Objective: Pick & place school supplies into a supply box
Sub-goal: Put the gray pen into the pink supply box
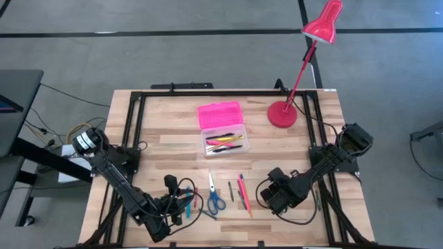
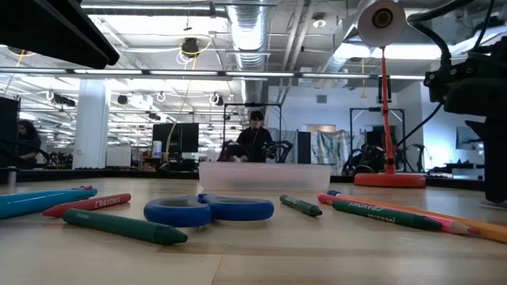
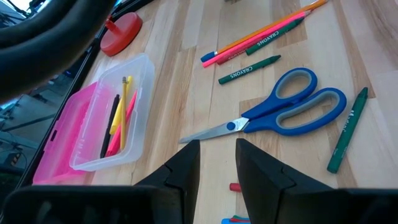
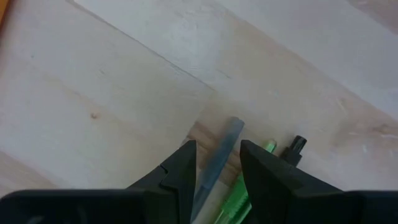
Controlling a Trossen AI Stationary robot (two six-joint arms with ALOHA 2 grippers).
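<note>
The supply box stands at the table's middle far part, its pink lid [image 1: 220, 113] open behind the clear base [image 1: 223, 142], which holds several pens [image 3: 119, 118]. Blue-handled scissors [image 3: 283, 113] lie flat on the table, with green crayons [image 3: 249, 69] and pink and orange pencils [image 1: 243, 193] around them. My left gripper [image 3: 217, 163] hovers open just short of the scissors' blade tip, nothing between its fingers. My right gripper [image 4: 214, 163] points down near the right of the pencils, open, its fingers standing either side of a grey-blue pen [image 4: 219, 152] lying beside a green pen [image 4: 241, 190].
A red desk lamp stands on its round base [image 1: 282, 114] at the far right, its head [image 1: 323, 22] beyond the table. Black frame rails [image 1: 131, 124] run along the table's sides. Red and blue crayons [image 2: 85, 204] lie near my left gripper. Bare wood lies left of the box.
</note>
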